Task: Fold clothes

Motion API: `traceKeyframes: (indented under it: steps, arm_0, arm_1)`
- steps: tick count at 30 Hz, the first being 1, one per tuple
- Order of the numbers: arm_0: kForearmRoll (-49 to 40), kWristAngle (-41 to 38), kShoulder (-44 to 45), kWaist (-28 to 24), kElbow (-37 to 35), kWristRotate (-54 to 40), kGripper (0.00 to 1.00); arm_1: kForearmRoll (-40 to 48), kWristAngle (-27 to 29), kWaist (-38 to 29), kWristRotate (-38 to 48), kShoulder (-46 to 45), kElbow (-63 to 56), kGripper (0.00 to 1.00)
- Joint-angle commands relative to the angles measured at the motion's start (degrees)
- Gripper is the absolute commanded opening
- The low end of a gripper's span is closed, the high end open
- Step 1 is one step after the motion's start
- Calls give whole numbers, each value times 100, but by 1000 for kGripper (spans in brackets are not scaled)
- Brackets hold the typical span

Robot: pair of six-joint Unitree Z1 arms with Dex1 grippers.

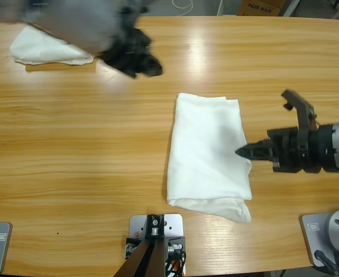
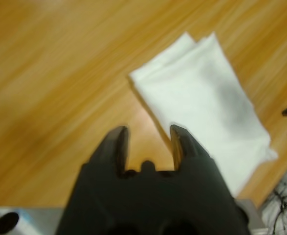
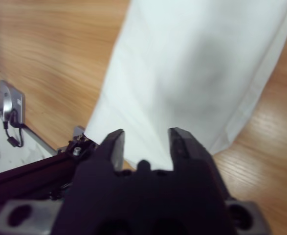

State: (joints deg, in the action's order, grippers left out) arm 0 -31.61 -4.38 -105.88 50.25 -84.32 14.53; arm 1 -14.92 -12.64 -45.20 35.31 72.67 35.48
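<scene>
— Blurred silver arm [image 1: 77,23] up close under the camera first, at about 11 o'clock. What's at its end?

— Its black left hand [image 1: 136,55], jaws parted with nothing between them, hanging over bare table [image 1: 71,144].

— And the clothes?

— One folded white T-shirt [image 1: 208,154] lies as a long rectangle just right of the table's middle, its looser end toward 6 o'clock. A second, smaller white bundle [image 1: 45,47] sits at 10 o'clock, well apart from the first.

— Where's the other hand?

— Coming in from 3 o'clock. The right hand [image 1: 243,152] has its tips at the shirt's right edge; its wrist view shows the jaws spread, the cloth beyond them and nothing gripped.
</scene>
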Motion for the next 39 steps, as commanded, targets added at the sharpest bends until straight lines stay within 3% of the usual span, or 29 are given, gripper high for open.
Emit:
traceKeyframes:
  steps: [1,6,11,14,21,25,33,39]
  arm_0:
    - [-98,306,1929,608,2380,-440,1000]
    - [-784,412,2921,872,2978,-379,1000]
    - [-787,471,3422,911,3254,45,1000]
    - [-785,470,3422,951,3324,80,1000]
    - [-641,614,3077,951,3405,93,1000]
    - [-618,631,3010,951,3381,91,1000]
    - [-618,688,3019,951,3484,85,1000]
    - [-538,807,2722,870,3467,91,1000]
  arm_1:
    - [-1831,694,-490,-1889,1771,1653,1000]
    - [-2924,1329,-490,-3325,2462,2441,1000]
    - [-2717,1116,-490,-5748,2598,2414,1000]
    - [-2530,865,-389,-6426,2608,2465,1000]
    - [-2379,202,-370,-6678,3369,2692,1000]
    - [-2082,170,-323,-6665,3821,2550,1000]
    - [-1941,1278,839,-6379,4079,2525,1000]
    - [-2124,1473,1180,-6236,4225,2525,1000]
